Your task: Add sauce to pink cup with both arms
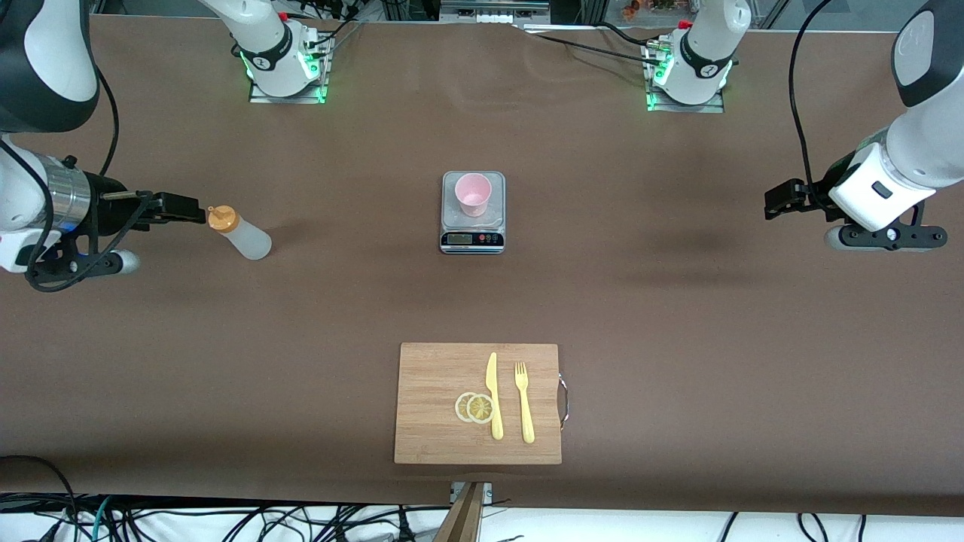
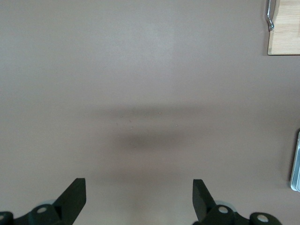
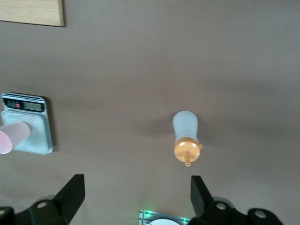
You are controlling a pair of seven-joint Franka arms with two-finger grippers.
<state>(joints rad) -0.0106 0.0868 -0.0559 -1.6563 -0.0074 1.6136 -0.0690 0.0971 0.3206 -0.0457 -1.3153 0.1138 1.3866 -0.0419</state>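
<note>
The sauce bottle [image 1: 239, 233], whitish with an orange cap, stands upright on the brown table toward the right arm's end. It also shows in the right wrist view [image 3: 185, 136]. The pink cup [image 1: 473, 194] stands on the grey scale [image 1: 472, 239] at the table's middle, and shows in the right wrist view [image 3: 10, 137]. My right gripper [image 1: 192, 208] is open and empty, up in the air beside the bottle's cap, not touching it; its jaws stand wide apart [image 3: 136, 194]. My left gripper [image 1: 776, 202] is open and empty over bare table at the left arm's end [image 2: 139, 199].
A wooden cutting board [image 1: 429, 406] lies nearer the front camera than the scale, with a yellow knife [image 1: 494, 395], a yellow fork [image 1: 524, 403] and two lemon slices [image 1: 474, 407]. Its corner shows in the left wrist view [image 2: 283, 37]. The two arm bases stand at the table's back edge.
</note>
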